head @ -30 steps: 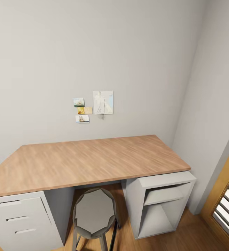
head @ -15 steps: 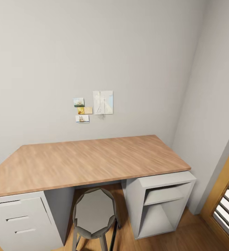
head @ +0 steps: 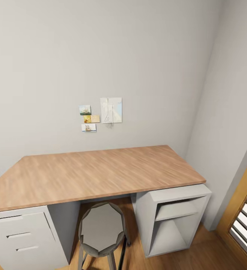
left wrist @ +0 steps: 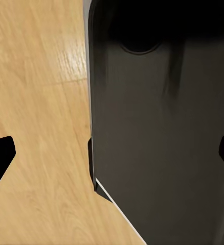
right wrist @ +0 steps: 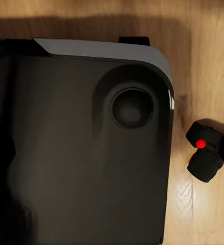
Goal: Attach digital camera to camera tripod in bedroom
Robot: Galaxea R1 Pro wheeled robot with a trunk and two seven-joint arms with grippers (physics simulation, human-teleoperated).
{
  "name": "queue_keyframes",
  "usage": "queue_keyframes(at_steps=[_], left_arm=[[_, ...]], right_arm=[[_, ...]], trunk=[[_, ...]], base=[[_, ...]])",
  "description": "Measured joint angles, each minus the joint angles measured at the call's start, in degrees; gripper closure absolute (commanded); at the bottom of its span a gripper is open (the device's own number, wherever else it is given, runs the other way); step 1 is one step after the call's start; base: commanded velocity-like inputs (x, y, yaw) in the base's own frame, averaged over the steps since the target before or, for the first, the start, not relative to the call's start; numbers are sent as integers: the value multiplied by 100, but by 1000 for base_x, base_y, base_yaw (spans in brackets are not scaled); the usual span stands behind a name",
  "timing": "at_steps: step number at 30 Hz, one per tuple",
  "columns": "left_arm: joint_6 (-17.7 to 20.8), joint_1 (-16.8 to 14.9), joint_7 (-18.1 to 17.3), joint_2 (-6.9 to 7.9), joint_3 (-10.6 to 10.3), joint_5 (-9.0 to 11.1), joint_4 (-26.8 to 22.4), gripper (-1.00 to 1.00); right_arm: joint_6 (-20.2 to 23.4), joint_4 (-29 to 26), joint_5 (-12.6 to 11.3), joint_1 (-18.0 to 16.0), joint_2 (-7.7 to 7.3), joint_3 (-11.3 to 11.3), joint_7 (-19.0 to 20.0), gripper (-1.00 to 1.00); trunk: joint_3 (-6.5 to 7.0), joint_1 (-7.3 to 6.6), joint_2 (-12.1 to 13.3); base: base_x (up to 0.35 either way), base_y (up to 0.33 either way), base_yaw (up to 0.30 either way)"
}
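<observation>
Wooden desk [head: 97,174] and stool [head: 101,228] ahead, digital camera [right wrist: 204,150] on floor [right wrist: 209,51]

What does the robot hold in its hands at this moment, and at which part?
Nothing appears to be held. The left hand is open over the wood floor, with no object between its fingers. The right hand's state cannot be told; the digital camera lies on the floor.

Head view count: one wooden-topped desk [head: 97,172]; one round grey stool [head: 101,230] under it; four pictures [head: 101,114] on the far wall — three small, one larger. Left pedestal: three drawers [head: 18,234]. Right pedestal: two open shelf compartments [head: 174,225]. Right wrist view — one digital camera [right wrist: 206,153], one red button.
</observation>
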Motion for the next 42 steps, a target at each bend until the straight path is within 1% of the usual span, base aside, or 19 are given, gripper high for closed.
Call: queue_keyframes(at_steps=[26, 35, 42], left_arm=[[-5, -22, 2, 14, -2, -2, -96, -100], [-5, -22, -5, 14, -1, 2, -117, -100], [-5, -41, 0, 14, 4, 24, -121, -100]], right_arm=[[-19, -4, 9, -7, -11, -6, -8, -100], [-21, -11, 12, -7, -11, -6, -8, -100], [-23, -16, 13, -13, -22, 1, -8, -100]], trunk=[[0, 0, 0], [0, 1, 0], [0, 2, 1]], base=[[0, 4, 0], [-35, 198, 0], [-166, 227, 0]])
